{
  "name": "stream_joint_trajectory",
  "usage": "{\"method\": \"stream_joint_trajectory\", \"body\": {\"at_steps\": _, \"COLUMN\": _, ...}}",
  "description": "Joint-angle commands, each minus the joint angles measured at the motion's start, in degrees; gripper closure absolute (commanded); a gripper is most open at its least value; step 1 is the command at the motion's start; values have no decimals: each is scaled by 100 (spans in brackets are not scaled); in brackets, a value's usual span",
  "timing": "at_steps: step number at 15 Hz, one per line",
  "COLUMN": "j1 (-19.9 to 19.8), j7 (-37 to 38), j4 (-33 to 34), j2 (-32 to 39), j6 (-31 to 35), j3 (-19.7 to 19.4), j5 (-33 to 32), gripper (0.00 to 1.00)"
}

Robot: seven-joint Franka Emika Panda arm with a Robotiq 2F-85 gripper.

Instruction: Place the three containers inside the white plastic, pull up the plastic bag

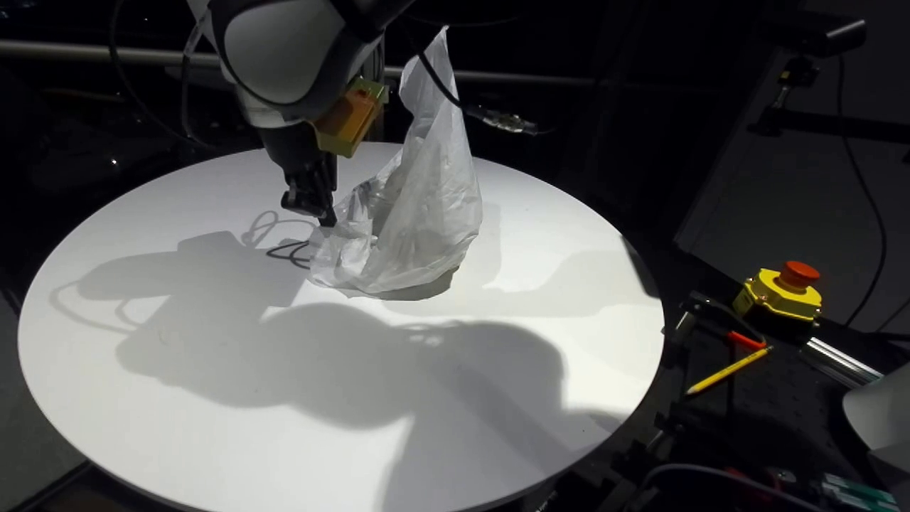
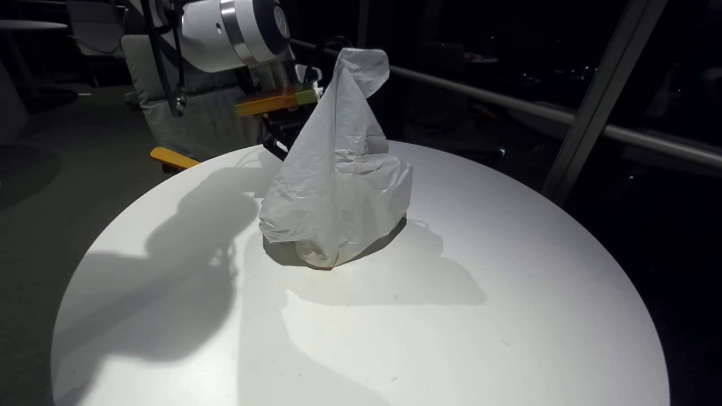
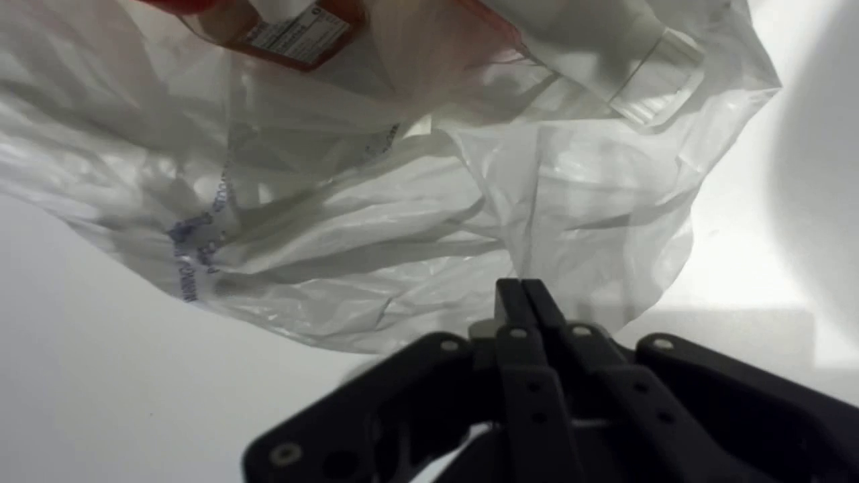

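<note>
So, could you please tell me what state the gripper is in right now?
Gripper: closed, at the plastic bag; whether it pinches any plastic cannot be told.

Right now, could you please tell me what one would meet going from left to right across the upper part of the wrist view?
Orange bottle with its red cap foremost → pale bottle → its ridged cap → white table. The plastic bag spans most of the width, so I left it out.
</note>
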Motion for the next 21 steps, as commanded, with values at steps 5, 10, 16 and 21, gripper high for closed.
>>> {"method": "stream_joint_trajectory", "body": {"at_steps": 5, "j1": -215, "j7": 159, "j4": -1533, "j2": -1834, "j6": 108, "j3": 164, "j5": 248, "gripper": 94}}
{"method": "stream_joint_trajectory", "body": {"at_steps": 10, "j1": -296, "j7": -279, "j4": -1389, "j2": -1702, "j6": -230, "j3": 323, "j5": 194, "gripper": 71}}
{"method": "stream_joint_trajectory", "body": {"at_steps": 16, "j1": -167, "j7": -1071, "j4": -563, "j2": -363, "j6": 470, "j3": 167, "j5": -653, "gripper": 35}}
{"method": "stream_joint_trajectory", "body": {"at_steps": 21, "j1": -96, "j7": -1701, "j4": 111, "j2": 443, "j6": 788, "j3": -94, "j5": -1362, "gripper": 1}}
